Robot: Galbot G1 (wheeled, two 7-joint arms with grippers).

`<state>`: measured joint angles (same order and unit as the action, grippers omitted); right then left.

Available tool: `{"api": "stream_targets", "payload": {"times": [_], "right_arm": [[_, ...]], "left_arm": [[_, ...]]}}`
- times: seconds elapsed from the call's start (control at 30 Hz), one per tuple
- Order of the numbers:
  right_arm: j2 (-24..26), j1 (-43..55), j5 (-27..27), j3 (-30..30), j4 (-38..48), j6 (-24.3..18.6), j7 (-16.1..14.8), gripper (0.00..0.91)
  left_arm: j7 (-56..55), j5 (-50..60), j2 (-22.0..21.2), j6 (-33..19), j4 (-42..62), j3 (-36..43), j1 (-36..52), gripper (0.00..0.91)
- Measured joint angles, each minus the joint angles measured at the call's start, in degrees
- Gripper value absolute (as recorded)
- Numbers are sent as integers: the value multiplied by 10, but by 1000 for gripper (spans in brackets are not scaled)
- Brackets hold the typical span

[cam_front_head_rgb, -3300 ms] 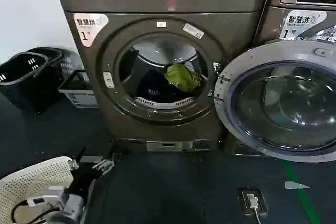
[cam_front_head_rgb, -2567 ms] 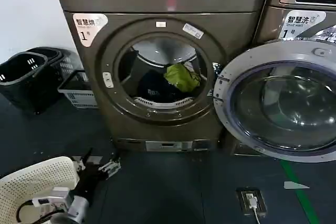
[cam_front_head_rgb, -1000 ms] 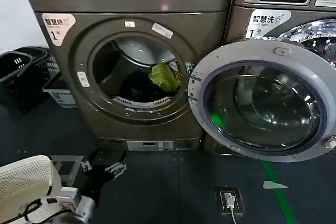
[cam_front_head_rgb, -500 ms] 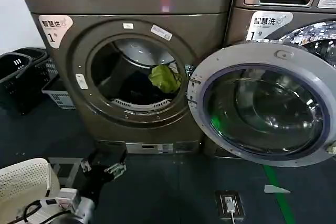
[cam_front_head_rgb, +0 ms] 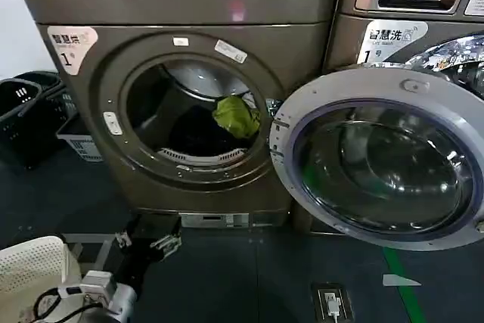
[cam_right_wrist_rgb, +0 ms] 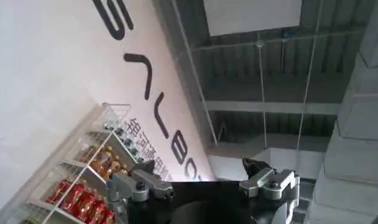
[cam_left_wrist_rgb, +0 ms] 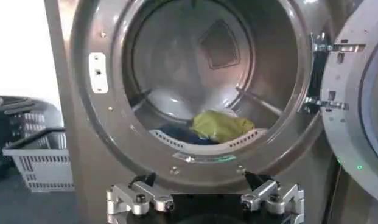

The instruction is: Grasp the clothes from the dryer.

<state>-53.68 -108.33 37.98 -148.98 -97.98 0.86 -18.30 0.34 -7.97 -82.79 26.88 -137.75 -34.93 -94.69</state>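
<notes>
The dryer point(cam_front_head_rgb: 189, 104) stands with its round door point(cam_front_head_rgb: 382, 158) swung wide open to the right, hinged beside the drum opening. Inside the drum, a crumpled yellow-green garment point(cam_front_head_rgb: 235, 116) lies on top of darker clothes point(cam_front_head_rgb: 193, 130), toward the right side of the opening and just behind the perforated lip at the front of the drum. In the left wrist view the same yellow-green garment point(cam_left_wrist_rgb: 220, 126) sits low in the drum, with a bit of dark blue cloth under it. The left gripper point(cam_front_head_rgb: 148, 240) is held up in front of the dryer, at about the height of the drum opening, well apart from the clothes; its fingers point(cam_left_wrist_rgb: 140, 198) are spread wide with nothing between them, and it points toward the drum. A white perforated laundry basket point(cam_front_head_rgb: 34, 270) sits at the lower left beside the left arm. Dark baskets point(cam_front_head_rgb: 19, 107) and a pale grey crate point(cam_front_head_rgb: 76, 138) stand against the wall left of the dryer. The right gripper point(cam_right_wrist_rgb: 204, 185) points up toward a ceiling and a wall with shelves of bottles point(cam_right_wrist_rgb: 85, 189), its fingers spread apart and empty.
</notes>
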Motion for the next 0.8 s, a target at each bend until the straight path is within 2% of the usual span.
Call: {"api": "stream_targets", "payload": {"times": [0.8], "right_arm": [[-6,-9,-4,-3,-9,2,4,907]], "left_arm": [[0,2,7,0,-9,6,9,907]]}}
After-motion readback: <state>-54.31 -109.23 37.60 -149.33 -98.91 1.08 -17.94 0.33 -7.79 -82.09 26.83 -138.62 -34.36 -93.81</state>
